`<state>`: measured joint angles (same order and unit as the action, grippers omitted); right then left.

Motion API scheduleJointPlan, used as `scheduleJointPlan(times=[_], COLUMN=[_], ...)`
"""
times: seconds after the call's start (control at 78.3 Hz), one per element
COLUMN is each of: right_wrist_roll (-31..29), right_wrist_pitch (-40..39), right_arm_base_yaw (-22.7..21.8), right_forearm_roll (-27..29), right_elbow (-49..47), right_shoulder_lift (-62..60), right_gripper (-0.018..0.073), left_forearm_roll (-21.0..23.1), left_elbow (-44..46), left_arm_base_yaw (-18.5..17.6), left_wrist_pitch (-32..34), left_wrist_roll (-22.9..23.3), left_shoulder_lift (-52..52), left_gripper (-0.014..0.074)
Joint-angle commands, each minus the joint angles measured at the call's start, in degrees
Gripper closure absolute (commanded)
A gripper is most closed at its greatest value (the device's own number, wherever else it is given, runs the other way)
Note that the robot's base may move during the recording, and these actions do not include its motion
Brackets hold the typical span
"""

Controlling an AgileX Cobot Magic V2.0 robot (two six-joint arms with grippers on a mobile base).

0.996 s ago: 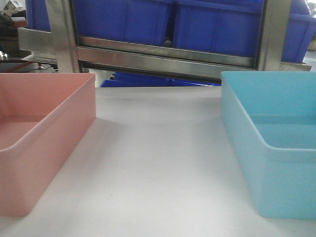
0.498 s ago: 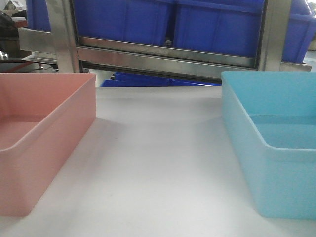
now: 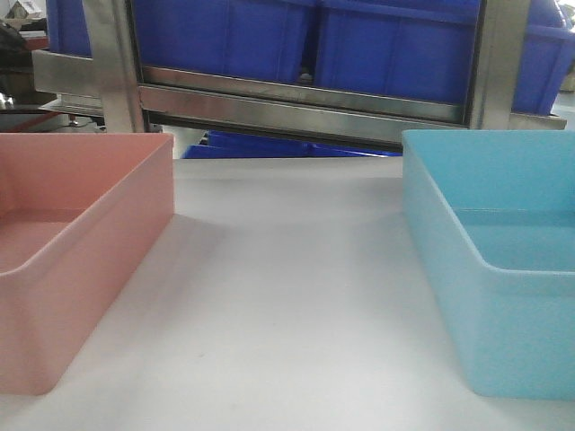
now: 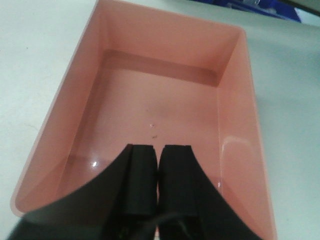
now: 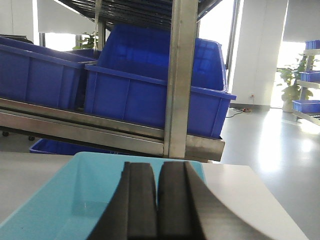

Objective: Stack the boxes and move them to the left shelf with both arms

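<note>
The salmon pink bin (image 3: 85, 224) sits at the left of the white table (image 3: 287, 305) and the light sky blue bin (image 3: 503, 278) at the right, well apart, both upright. The left gripper (image 4: 159, 150) hangs over the pink bin's near end, fingers pressed together on nothing; the right gripper (image 5: 157, 167), likewise closed, hangs above the blue bin. Behind the table a steel shelf (image 3: 305, 103) bears deep-blue bins (image 3: 377, 45)

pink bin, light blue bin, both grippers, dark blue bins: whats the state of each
pink bin: upright on the table, empty, nothing stacked in it
light blue bin: upright, apart from the pink one, unstacked
left gripper: shut, holding nothing, over the pink bin
right gripper: shut, holding nothing, over the light blue bin
dark blue bins: sitting on the steel rack
</note>
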<state>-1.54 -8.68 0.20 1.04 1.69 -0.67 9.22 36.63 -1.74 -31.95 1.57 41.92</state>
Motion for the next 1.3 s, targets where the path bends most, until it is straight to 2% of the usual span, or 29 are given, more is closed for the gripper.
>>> scheduleJointPlan(times=[0.0, 0.102, 0.153, 0.204, 0.319, 0.383, 0.511, 0.638, 0.958, 1.085, 1.264, 1.289], right_wrist_roll=[-0.5, -0.5, -0.5, -0.5, -0.5, -0.5, -0.5, -0.5, -0.5, -0.5, -0.5, -0.5], right_wrist_pitch=[-4.9, -4.9, -4.9, -4.9, -4.9, -4.9, -4.9, -4.9, -4.9, -4.9, -4.9, -4.9], right_arm_base_yaw=[-0.3, -0.3, -0.3, -0.3, -0.3, -0.3, -0.3, -0.3, -0.3, -0.3, -0.3, -0.3], right_forearm_roll=[0.1, 0.1, 0.1, 0.1, 0.1, 0.1, 0.1, 0.1, 0.1, 0.1, 0.1, 0.1], right_elbow=[-1.3, -1.3, -1.3, -1.3, -1.3, -1.3, -1.3, -1.3, -1.3, -1.3, -1.3, -1.3], right_shoulder_lift=[-1.1, -1.1, -1.1, -1.1, -1.1, -1.1, -1.1, -1.1, -1.1, -1.1, -1.1, -1.1], right_gripper=[0.051, 0.051, 0.051, 0.051, 0.051, 0.051, 0.051, 0.051, 0.051, 0.051, 0.051, 0.051], left_forearm_roll=[-1.4, -2.8, -2.8, -2.8, -3.1, -3.2, -4.1, -4.8, -5.1, -5.1, -5.1, -5.1], left_elbow=[4.5, 9.6, 12.2, 15.4, 22.0, 25.6, 33.4, 40.0, 50.1, 50.6, 50.6, 50.6], left_arm_base_yaw=[-0.5, 0.9, 2.0, 3.2, 6.0, 7.4, 9.7, 11.7, 13.1, 13.1, 13.1, 13.1], left_wrist_pitch=[2.4, -2.1, -4.1, -6.1, -9.1, -11.4, -15.4, -18.4, -21.5, -22.5, -23.7, -24.0], left_wrist_roll=[-0.1, -0.5, -2.9, -6.0, -11.1, -12.8, -16.2, -17.5, -17.5, -17.5, -17.5, -17.5], left_shoulder_lift=[5.8, 14.8, 18.6, 22.6, 30.5, 34.4, 43.2, 51.6, 65.6, 67.1, 67.1, 67.1], left_gripper=[0.0597, 0.0591, 0.0563, 0.0501, 0.0281, 0.023, 0.0231, 0.0231, 0.0231, 0.0313, 0.0598, 0.0612])
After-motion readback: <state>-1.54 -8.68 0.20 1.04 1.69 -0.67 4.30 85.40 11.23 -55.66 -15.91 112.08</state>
